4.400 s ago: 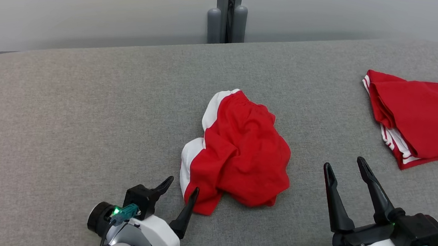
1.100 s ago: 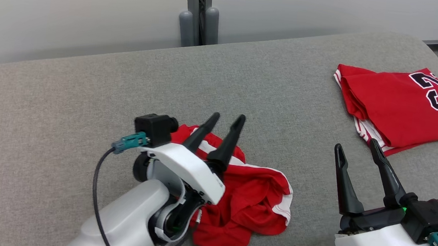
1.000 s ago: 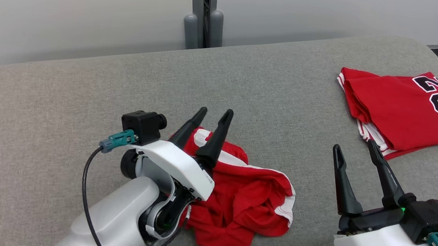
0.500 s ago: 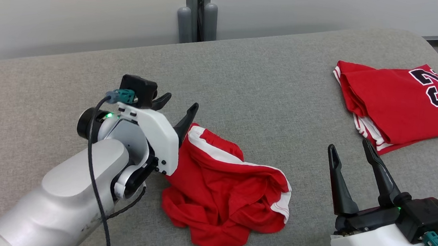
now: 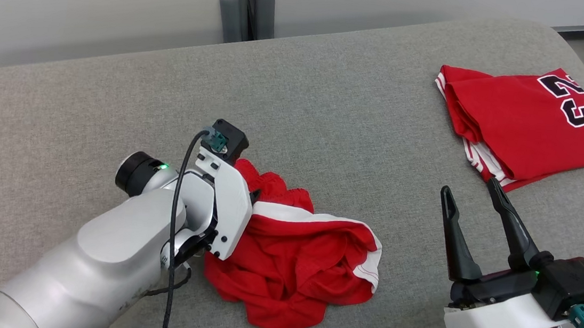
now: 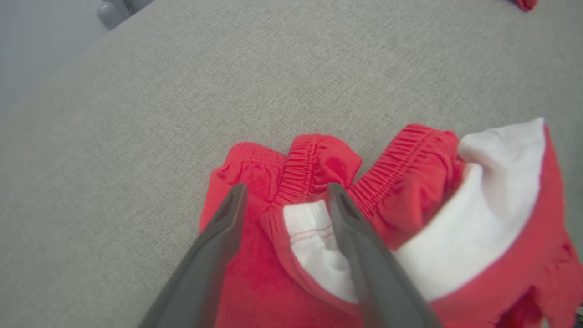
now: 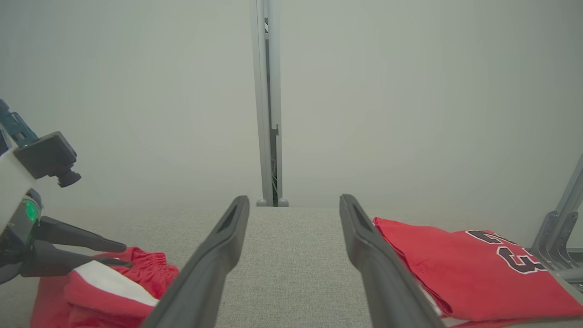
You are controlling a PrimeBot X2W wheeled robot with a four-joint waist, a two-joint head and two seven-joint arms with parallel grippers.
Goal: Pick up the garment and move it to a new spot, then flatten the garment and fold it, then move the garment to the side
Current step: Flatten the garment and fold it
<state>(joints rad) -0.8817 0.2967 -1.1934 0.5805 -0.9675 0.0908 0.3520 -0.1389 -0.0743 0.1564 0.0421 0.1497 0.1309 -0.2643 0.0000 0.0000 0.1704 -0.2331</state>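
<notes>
Left arm reaches in from the lower left, pale forearm (image 5: 101, 258) angled up and to the right, wrist rolled so the left gripper (image 6: 287, 189) points down into the far-left edge of the red shorts (image 5: 304, 261). In the left wrist view its fingers (image 6: 218, 237) are spread and straddle a bunched fold of the red elastic waistband and white trim. Cloth sits between them, tips on the fabric, no pinch visible. The shorts lie crumpled on the grey padded surface (image 5: 329, 108), centre-front, just right of the left wrist. Right gripper (image 5: 468, 185) hangs at the lower right, fingers spread wide and pointing away from the robot, nothing between them, well clear of the shorts. Its tips are near the folded red jersey (image 5: 521, 122) at the far right.
</notes>
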